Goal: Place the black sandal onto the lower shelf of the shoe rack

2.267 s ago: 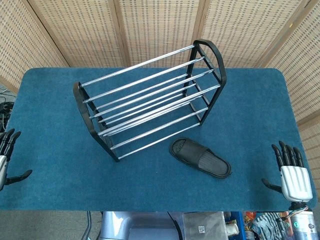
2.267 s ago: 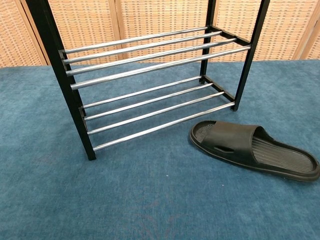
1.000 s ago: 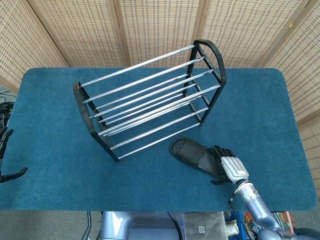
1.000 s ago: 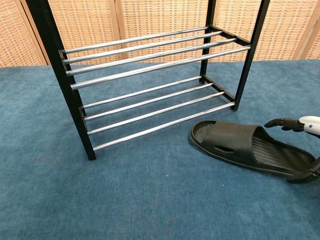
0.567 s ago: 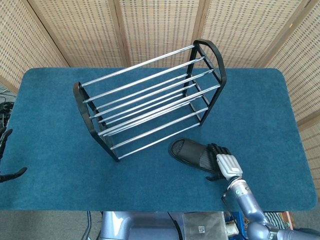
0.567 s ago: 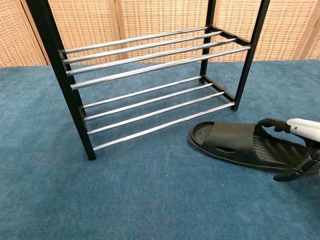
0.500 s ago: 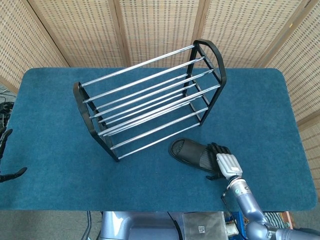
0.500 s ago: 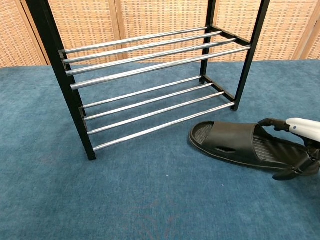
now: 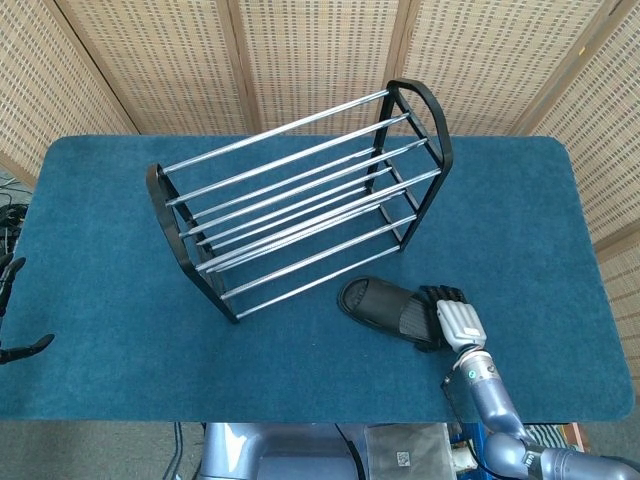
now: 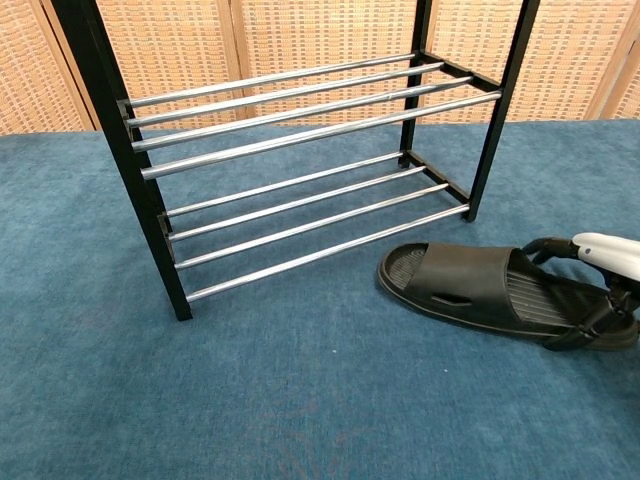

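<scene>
1. The right hand [image 9: 452,317] is wrapping its fingers over the heel end of the black sandal [image 9: 388,311], thumb against the near side, seemingly gripping it.
2. The sandal is lying flat on the blue carpeted tabletop [image 9: 120,250], its long axis running left–right, toe pointing toward the shoe rack [image 9: 300,195], just in front of the lower shelf [image 10: 310,220].
3. The left hand [image 9: 10,315] is sitting open at the far table edge, well apart.
4. Woven cane screens [image 9: 320,50] are standing behind.

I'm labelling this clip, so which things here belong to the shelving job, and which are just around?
Part of the job:
black sandal
shoe rack, lower shelf
right hand, on the sandal's heel end

Just around:
blue table cover
wicker screen
left hand, idle at the table edge
</scene>
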Robot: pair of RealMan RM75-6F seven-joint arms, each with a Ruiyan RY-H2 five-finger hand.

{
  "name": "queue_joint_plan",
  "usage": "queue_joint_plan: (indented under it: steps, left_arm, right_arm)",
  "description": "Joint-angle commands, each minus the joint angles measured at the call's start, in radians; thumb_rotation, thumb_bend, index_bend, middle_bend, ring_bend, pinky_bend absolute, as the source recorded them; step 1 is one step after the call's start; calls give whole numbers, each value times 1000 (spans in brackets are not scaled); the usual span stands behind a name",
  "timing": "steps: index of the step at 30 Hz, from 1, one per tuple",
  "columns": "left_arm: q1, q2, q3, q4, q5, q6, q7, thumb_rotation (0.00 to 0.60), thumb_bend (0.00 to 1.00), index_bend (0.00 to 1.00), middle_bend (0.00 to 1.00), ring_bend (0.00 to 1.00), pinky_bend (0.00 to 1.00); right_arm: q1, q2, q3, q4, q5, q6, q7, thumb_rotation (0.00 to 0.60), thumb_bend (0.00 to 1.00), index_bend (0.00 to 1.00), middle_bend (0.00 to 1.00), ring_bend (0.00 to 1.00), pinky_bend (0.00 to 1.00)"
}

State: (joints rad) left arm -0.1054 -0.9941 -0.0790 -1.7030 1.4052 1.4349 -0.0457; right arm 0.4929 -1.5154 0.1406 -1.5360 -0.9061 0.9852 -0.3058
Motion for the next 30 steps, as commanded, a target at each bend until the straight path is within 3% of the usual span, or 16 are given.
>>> queue_joint_plan:
  steps: [1,4,7,16,25,28,30]
  left_arm:
    - [0,0,0,0,0,-1,-1,600,124,0,0,0,0]
    - [-1,1,0,-1,0,-1,-2,600,124,0,0,0,0]
    - [0,2,0,-1,1,-2,-6,600,125,0,0,0,0]
    - [2,6,4,0,9,1,-19,600,125,0,0,0,0]
    - [-5,9,1,1,2,-14,-30,600,125,0,0,0,0]
    - [-10,11,-2,5,-4,-25,-39,600,124,0,0,0,0]
    - [-18,13,-4,11,-15,-45,-50,600,124,0,0,0,0]
  right_arm:
    - [-3,0,-3,-2,-19,21,-3,600,70,544,630,544,427]
    - [-12,3,-4,-15,-52,43,16,600,193,639,720,635,533]
    - [-24,12,-7,-39,-98,68,47,600,272,669,746,664,556]
    - [-32,35,16,-147,-145,135,40,600,304,673,749,679,569]
    - [65,-96,125,-126,62,153,-119,600,308,673,751,692,578]
    - [107,-160,181,-108,149,177,-159,600,342,673,754,701,582]
    - [152,-231,250,-73,235,209,-184,600,357,673,754,704,583]
